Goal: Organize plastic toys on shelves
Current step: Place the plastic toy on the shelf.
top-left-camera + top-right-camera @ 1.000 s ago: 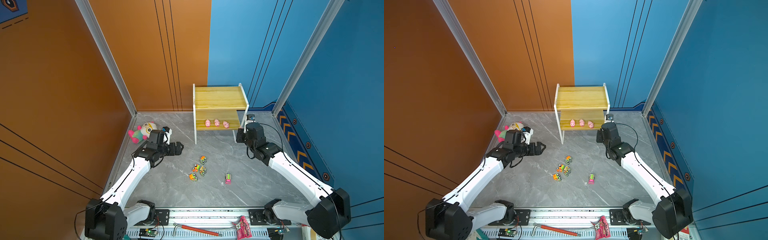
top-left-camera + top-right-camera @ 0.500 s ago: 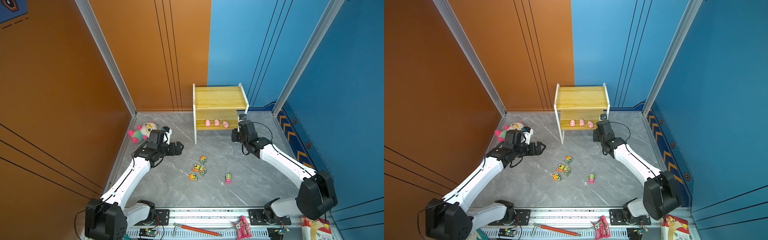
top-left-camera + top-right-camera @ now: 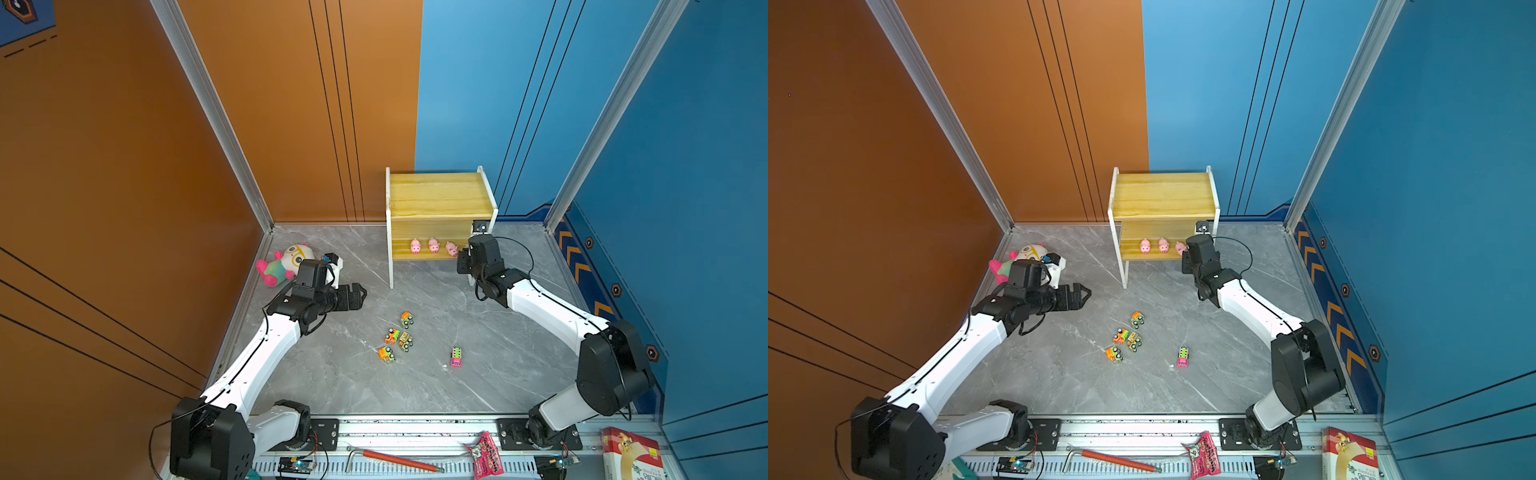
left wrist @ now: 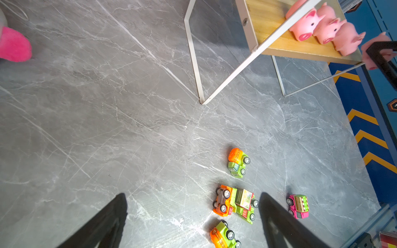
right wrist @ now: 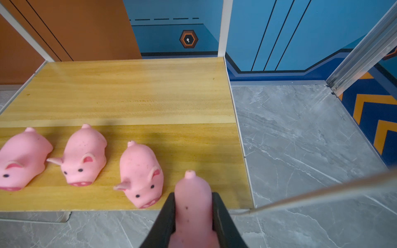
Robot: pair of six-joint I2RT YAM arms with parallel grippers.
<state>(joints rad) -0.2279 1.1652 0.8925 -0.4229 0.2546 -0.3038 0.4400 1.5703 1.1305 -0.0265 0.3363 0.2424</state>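
The shelves (image 3: pixel 440 195) stand against the back wall. Three pink pigs (image 3: pixel 434 245) sit in a row on the lower board (image 5: pixel 150 96). My right gripper (image 5: pixel 193 195) is shut on a fourth pink pig (image 5: pixel 193 212) and holds it over the board's front right corner, beside the third pig (image 5: pixel 140 171). Several toy trucks (image 3: pixel 399 337) lie clustered on the floor, and a pink truck (image 3: pixel 456 357) lies apart to their right. My left gripper (image 3: pixel 359 295) hangs open and empty above the floor, left of the trucks (image 4: pixel 237 162).
A plush doll (image 3: pixel 286 262) lies in the back left corner behind my left wrist. Orange and blue walls close in the grey floor. On the front rail lie a red-handled hex key (image 3: pixel 390 459), a snack packet (image 3: pixel 486 459) and a box (image 3: pixel 629 457).
My right arm has swung left and forward, carrying the pig to the lower board's right end. The left arm has not moved.
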